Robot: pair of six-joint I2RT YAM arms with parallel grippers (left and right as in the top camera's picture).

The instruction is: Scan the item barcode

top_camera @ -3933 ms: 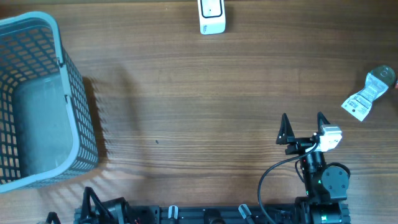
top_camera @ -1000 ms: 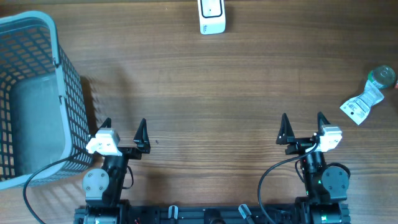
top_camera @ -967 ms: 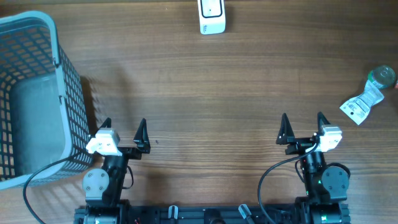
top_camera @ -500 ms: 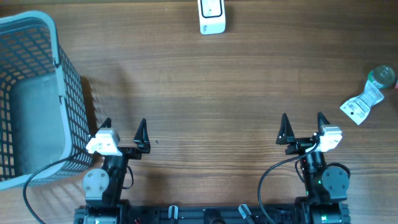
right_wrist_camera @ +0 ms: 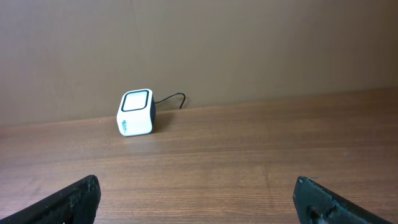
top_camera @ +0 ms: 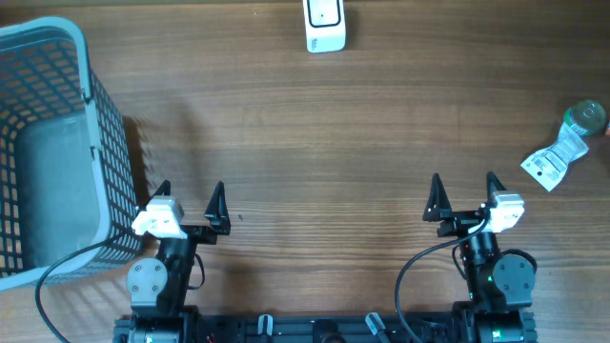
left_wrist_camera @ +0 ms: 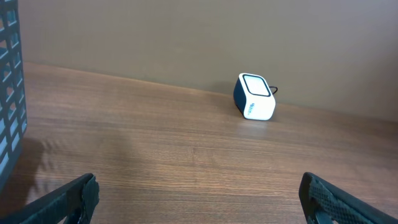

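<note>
Along the bottom edge of the overhead view, the left gripper (top_camera: 189,191) and the right gripper (top_camera: 463,181) rest over the wooden worktop (top_camera: 315,143), each with fingers spread wide and holding nothing. At the far right edge lies the item (top_camera: 556,157), a crumpled white pouch with a green cap, well apart from both grippers. A white scanner (top_camera: 324,24) stands at top centre, and a grey-blue mesh basket (top_camera: 107,124) fills the left side.

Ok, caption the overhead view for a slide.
Left gripper and right gripper open, empty; scanner far edge, pouch right, basket left.
</note>
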